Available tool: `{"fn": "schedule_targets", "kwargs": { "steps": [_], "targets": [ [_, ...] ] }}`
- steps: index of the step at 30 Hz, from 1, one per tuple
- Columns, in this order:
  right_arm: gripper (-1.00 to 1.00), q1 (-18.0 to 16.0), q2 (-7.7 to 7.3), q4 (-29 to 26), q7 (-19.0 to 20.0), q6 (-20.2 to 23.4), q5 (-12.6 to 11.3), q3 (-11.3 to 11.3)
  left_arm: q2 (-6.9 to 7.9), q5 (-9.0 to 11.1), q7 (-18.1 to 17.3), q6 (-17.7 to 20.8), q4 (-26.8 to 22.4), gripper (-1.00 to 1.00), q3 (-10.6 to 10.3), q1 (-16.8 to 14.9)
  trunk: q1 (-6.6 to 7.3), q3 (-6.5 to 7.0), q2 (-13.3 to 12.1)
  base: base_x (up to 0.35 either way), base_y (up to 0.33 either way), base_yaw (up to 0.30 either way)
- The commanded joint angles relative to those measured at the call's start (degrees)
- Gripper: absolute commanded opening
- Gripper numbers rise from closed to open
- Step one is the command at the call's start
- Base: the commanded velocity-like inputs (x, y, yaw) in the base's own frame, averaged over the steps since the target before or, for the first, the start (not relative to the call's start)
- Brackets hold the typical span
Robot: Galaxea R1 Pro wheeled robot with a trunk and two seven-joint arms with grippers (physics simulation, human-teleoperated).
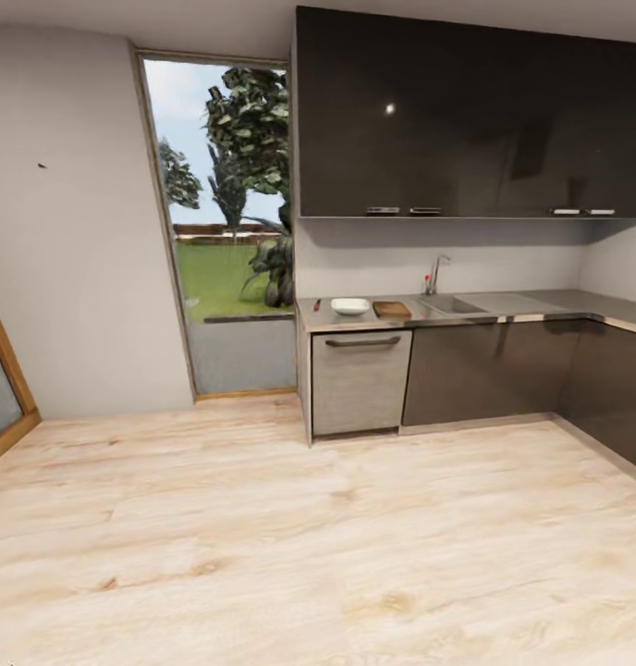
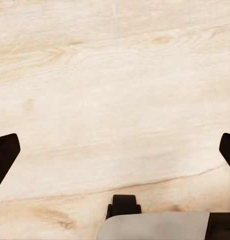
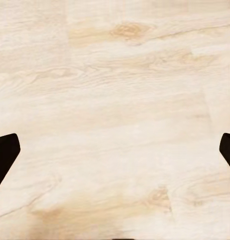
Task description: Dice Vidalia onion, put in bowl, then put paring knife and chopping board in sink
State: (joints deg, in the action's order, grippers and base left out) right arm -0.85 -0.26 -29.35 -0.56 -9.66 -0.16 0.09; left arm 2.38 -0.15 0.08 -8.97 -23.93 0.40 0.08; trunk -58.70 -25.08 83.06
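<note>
Across the room, the dark grey countertop (image 1: pixel 540 303) carries the white square bowl (image 1: pixel 350 305) and, just to its right, the brown chopping board (image 1: pixel 392 310). A small red speck at the counter's left end is the paring knife (image 1: pixel 316 304). Right of the board is the steel sink (image 1: pixel 452 303) with its chrome tap (image 1: pixel 435 275). The onion is hidden from here and the diced onion is out of view. My left gripper (image 2: pixel 115 150) and right gripper (image 3: pixel 115 150) both hang open over bare wooden floor, holding nothing.
Light wood floor (image 1: pixel 290 536) stretches between me and the cabinets. A tall window (image 1: pixel 230 222) stands left of the counter, and a grey drawer front (image 1: pixel 360 381) sits under the bowl. Dark wall cabinets (image 1: pixel 466 116) hang above. The counter turns a corner at the right.
</note>
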Motion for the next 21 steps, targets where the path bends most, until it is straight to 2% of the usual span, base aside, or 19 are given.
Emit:
{"fn": "schedule_targets", "kwargs": {
  "steps": [1,10,21],
  "targets": [
    [1.0,-0.03,0.0,0.04,-0.06,-0.18,-0.02,0.01,0.0,-0.02,0.01,-0.09,-0.06,1.0,0.04,0.01,-0.03,-0.05,0.02,0.261,-0.237,0.225],
    [1.0,-0.02,0.0,0.08,-0.06,-0.18,-0.02,0.03,0.0,-0.05,0.01,-0.15,-0.05,1.0,-0.05,0.01,-0.03,-0.05,0.02,0.259,-0.238,0.199],
    [1.0,-0.02,0.0,0.08,-0.06,-0.18,-0.02,0.08,0.0,-0.11,0.01,-0.17,-0.06,1.0,-0.07,0.01,-0.03,-0.05,0.02,0.255,-0.239,0.104]
  ]
}}
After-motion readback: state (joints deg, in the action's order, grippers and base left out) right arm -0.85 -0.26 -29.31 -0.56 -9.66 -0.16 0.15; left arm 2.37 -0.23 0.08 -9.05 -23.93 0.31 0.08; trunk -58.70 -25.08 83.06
